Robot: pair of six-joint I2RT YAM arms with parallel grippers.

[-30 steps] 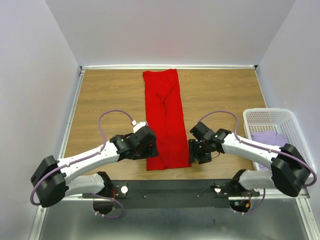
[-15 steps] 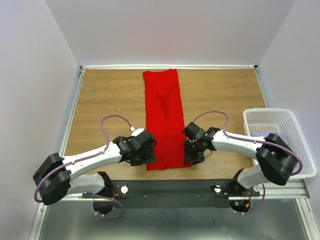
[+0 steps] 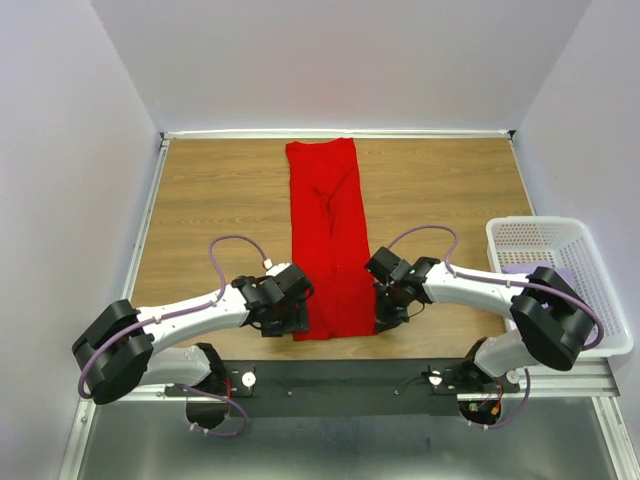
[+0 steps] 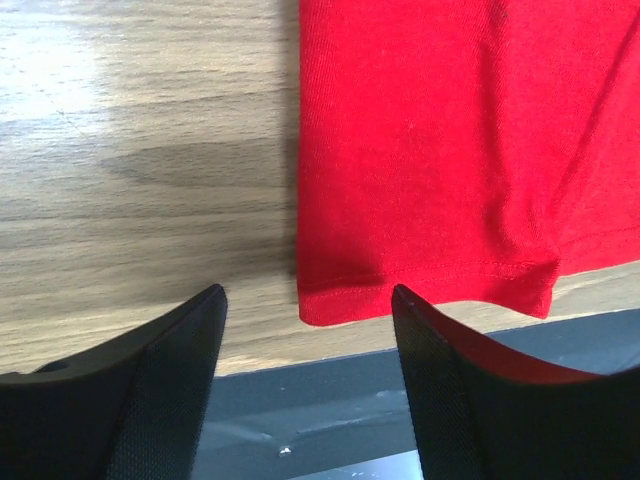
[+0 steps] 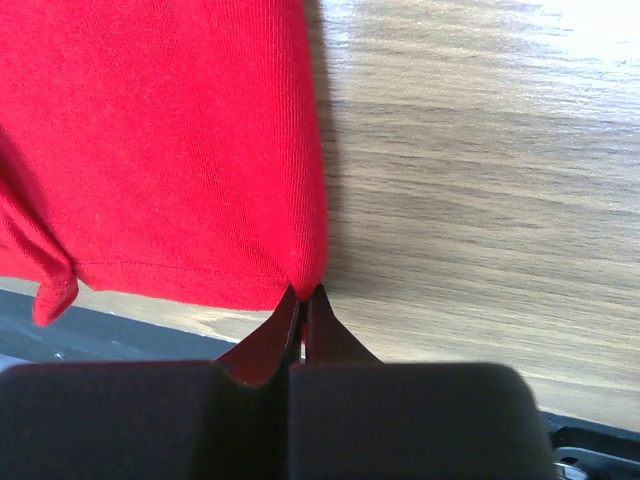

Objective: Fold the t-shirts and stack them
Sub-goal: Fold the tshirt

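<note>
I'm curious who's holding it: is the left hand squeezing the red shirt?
No, the left hand is open, fingers wide apart at the red shirt's hem.

White links join bulky black joint housings on the left arm (image 3: 185, 318) and right arm (image 3: 480, 286). Beyond the black mounting rail (image 3: 340, 386), a lilac cable (image 3: 232, 240) loops over each. On the left gripper (image 4: 307, 292), the fingers (image 4: 165, 390) are matte black and dimpled.

Top overhead; wrists close, sharing red t-shirt (image 3: 325, 230) hem.
</note>
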